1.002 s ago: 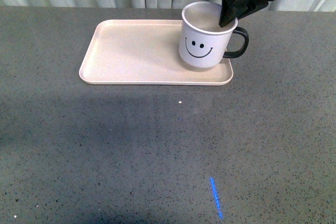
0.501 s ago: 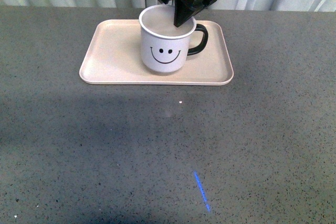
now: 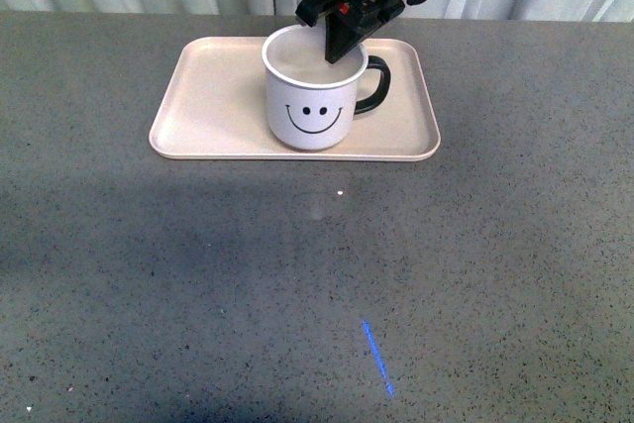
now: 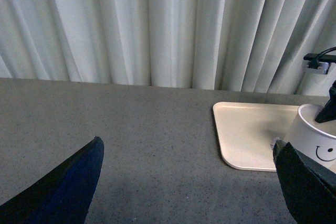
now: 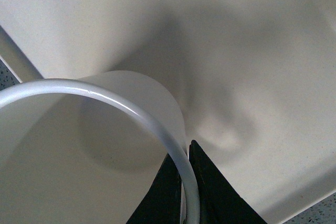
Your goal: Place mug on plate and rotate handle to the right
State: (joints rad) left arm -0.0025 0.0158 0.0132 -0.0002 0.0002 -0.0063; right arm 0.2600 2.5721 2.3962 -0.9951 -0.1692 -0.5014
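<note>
Rim-pinching is steadying the mug [image 3: 309, 106] on the plate [image 3: 213, 96]: we are clamping our right gripper [image 3: 339, 47] across its wall, handle [image 3: 375, 84] pointing right; left gripper [image 4: 188, 148] idling, spread, empty.

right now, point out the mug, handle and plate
mug [image 3: 297, 88], front view, white wall below the rim
handle [image 3: 385, 82], front view, outer curve of the loop
plate [image 3: 213, 96], front view, bare floor left of the mug

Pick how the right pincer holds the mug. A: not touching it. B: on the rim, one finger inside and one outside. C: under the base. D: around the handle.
B: in the right wrist view the right pincer has one finger on each side of the white rim of the mug.
</note>
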